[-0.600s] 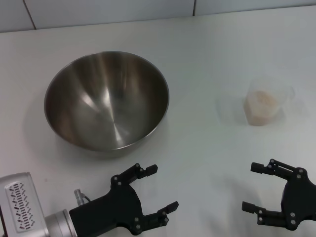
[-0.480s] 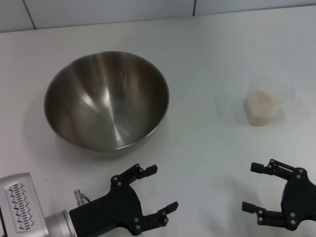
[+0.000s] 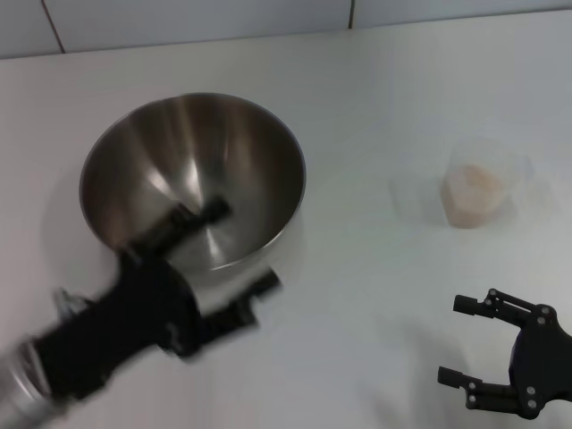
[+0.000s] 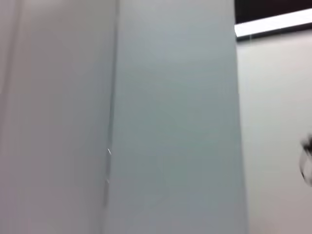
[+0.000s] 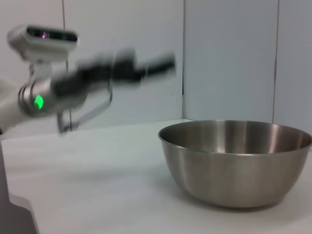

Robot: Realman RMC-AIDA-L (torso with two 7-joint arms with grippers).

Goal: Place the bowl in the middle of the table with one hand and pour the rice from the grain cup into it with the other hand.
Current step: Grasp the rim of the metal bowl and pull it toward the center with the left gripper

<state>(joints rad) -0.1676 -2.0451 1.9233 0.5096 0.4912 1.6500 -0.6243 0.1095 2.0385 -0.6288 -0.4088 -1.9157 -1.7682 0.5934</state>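
The steel bowl (image 3: 192, 174) stands empty on the white table (image 3: 357, 268), left of its middle. It also shows in the right wrist view (image 5: 239, 161). The clear grain cup (image 3: 480, 189) stands at the right with rice (image 3: 474, 181) in it. My left gripper (image 3: 239, 248) is open and blurred by motion, lying over the bowl's near rim in the head view. The right wrist view shows the left arm (image 5: 53, 87) raised in the air, higher than the bowl's rim. My right gripper (image 3: 452, 340) is open and empty at the near right, well short of the cup.
A tiled wall (image 3: 197, 18) runs along the table's far edge. The left wrist view shows pale wall panels, a bright light strip and a dark object at the right edge. Bare tabletop lies between the bowl and the cup.
My left arm has swung up and forward from the near edge toward the bowl's near rim. The bowl, the cup and the right gripper have not moved.
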